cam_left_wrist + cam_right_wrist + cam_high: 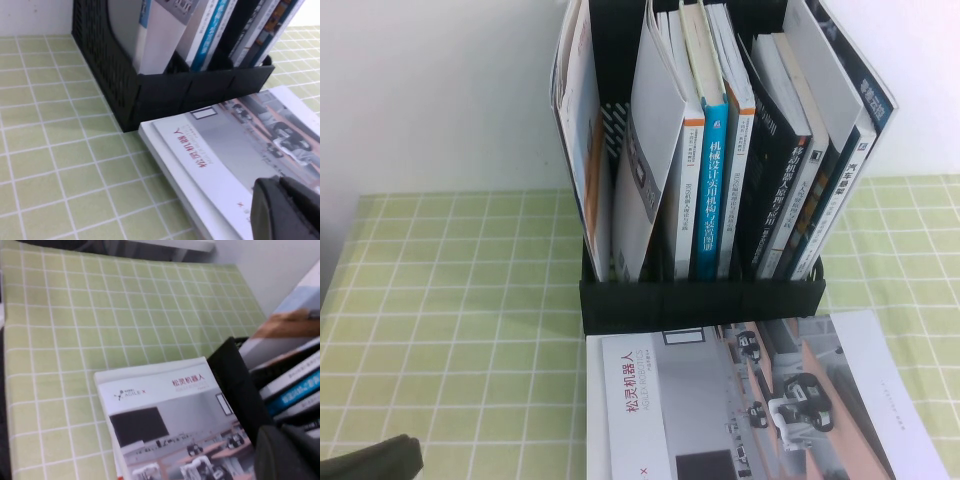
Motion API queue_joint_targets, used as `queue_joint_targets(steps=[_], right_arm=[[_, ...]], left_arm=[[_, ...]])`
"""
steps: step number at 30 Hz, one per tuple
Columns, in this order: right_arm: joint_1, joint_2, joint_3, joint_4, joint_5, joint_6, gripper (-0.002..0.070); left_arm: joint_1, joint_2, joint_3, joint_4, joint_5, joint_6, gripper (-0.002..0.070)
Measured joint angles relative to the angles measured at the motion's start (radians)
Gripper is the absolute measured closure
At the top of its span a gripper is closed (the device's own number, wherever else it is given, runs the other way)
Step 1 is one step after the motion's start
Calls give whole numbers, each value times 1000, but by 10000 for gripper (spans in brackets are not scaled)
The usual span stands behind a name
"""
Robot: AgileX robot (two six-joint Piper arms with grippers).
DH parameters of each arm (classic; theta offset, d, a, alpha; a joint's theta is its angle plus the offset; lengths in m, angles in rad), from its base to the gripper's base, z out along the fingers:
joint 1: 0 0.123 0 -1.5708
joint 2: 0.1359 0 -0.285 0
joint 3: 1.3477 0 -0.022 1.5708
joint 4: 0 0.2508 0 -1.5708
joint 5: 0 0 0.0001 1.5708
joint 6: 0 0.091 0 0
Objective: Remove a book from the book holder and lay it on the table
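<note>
Counter (450, 300): covered by a light green cloth printed with a white grid, matt and smooth, lying flat without visible creases. Book holder (700, 300): black plastic, dull in finish; a perforated, slotted side wall is shown in the left wrist view, and a plain low front wall is seen at 6 o'clock of the rack. Book (760, 400): paper, its printed cover smooth with a faint sheen, its white strip uncoated in look. Left gripper (287, 210): dark matt casing, smooth. Right gripper (290, 455): dark matt casing, blurred.
</note>
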Motion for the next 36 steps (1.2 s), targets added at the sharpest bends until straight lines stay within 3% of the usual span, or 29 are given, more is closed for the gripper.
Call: queue_joint_targets(steps=[8, 13, 33, 36], right_arm=[[0, -228, 430, -221, -253, 348, 678], [0, -249, 582, -408, -410, 488, 678], [0, -253, 608, -438, -444, 560, 678], [0, -253, 608, -438, -444, 560, 678]], left_arm=[[2, 0, 123, -16, -131, 92, 678], [2, 0, 143, -20, -152, 99, 678], [2, -7, 151, -23, -132, 101, 678], [2, -64, 156, 72, -185, 130, 678]])
